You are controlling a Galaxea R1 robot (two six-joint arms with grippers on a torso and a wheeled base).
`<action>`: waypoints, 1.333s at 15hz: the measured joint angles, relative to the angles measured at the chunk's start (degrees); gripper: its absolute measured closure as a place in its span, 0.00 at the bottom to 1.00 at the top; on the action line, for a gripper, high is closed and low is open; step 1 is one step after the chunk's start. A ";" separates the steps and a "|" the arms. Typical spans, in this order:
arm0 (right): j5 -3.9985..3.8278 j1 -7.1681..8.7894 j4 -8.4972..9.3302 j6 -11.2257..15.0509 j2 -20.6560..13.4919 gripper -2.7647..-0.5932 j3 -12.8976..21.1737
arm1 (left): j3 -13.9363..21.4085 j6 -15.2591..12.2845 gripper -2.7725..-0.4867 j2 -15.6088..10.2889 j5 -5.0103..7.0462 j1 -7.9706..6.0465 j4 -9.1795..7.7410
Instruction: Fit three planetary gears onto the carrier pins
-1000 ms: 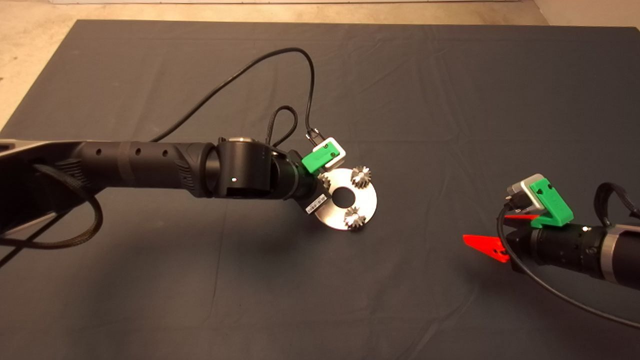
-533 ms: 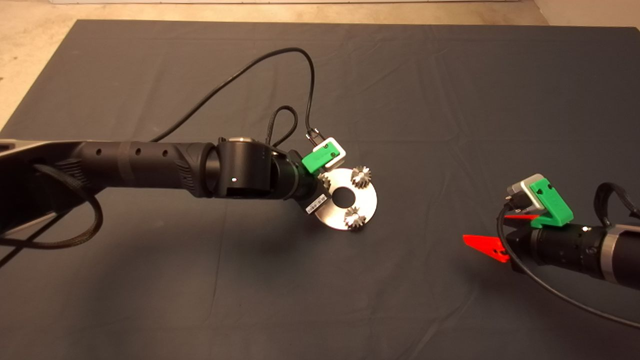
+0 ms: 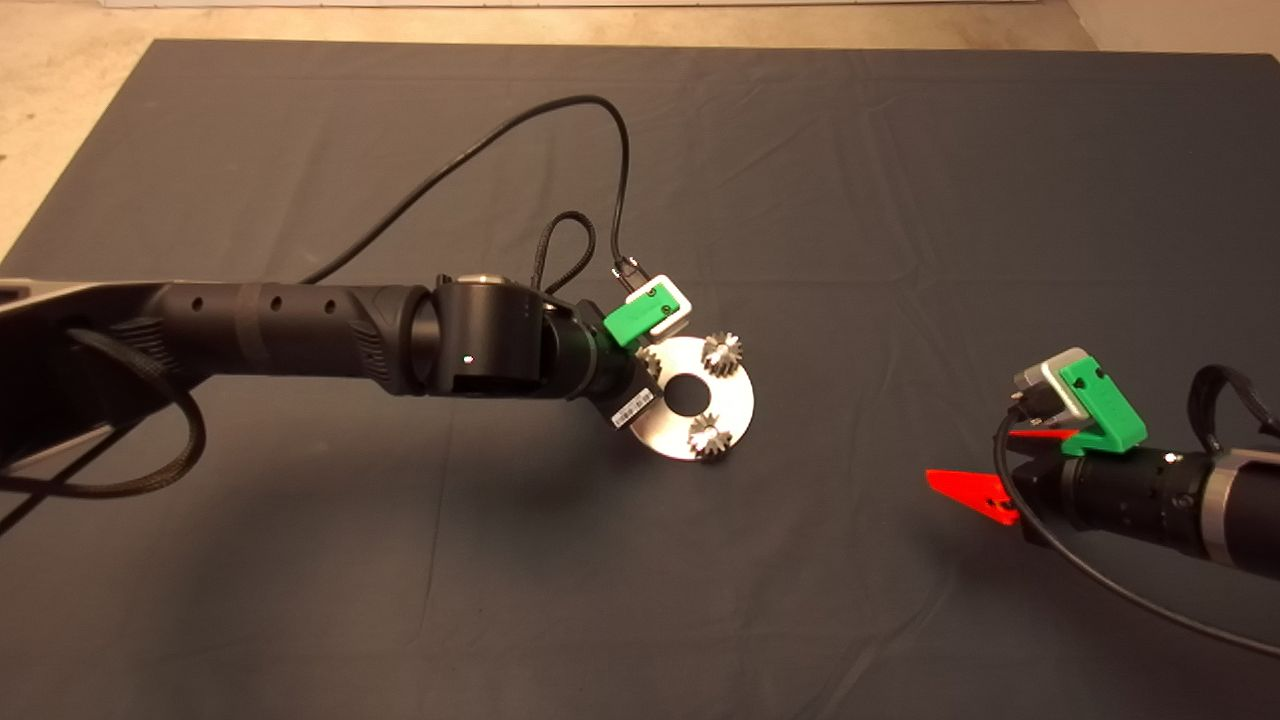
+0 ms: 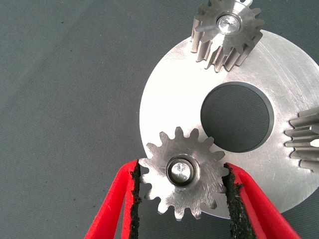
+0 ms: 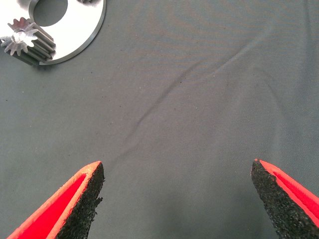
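The flat silver carrier disc (image 3: 737, 405) lies mid-mat. Two planetary gears (image 3: 721, 352) (image 3: 707, 436) sit on its pins. My left gripper (image 4: 183, 169) reaches in from the left and is shut on the third gear (image 4: 199, 191), its black pads (image 4: 133, 199) against the teeth on both sides. That gear sits on a carrier pin (image 4: 180, 171) at the disc's left edge. In the head view the wrist mostly hides it (image 3: 650, 360). Another seated gear (image 4: 227, 30) shows its pin tip. My right gripper (image 3: 970, 455) waits open and empty at the right, well apart from the disc.
A black cable (image 3: 560, 115) loops from the left wrist over the mat behind the disc. In the right wrist view the disc (image 5: 79, 30) and one gear (image 5: 25, 42) lie far beyond the open fingers (image 5: 89, 194). Beige floor borders the mat's far edge.
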 joint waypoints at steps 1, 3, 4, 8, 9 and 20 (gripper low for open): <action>0.00 0.00 0.00 0.00 0.00 0.26 0.00 | 0.00 0.01 0.80 -0.02 0.00 0.00 0.00; 0.00 0.00 0.00 0.00 0.00 0.26 0.00 | 0.00 0.00 0.80 -0.11 -0.01 0.01 0.00; 0.00 0.00 0.00 0.00 0.02 0.26 0.00 | 0.00 0.02 0.80 -0.13 -0.01 0.00 0.00; 0.00 0.00 0.00 0.00 0.02 0.26 0.00 | 0.00 0.02 0.80 -0.16 -0.01 0.00 0.00; 0.00 0.00 0.00 0.00 0.02 0.26 0.00 | 0.00 0.02 0.80 -0.16 -0.01 0.00 0.00; 0.00 0.00 0.00 0.00 0.00 0.26 0.00 | 0.00 -0.02 0.76 -0.16 -0.34 0.00 0.02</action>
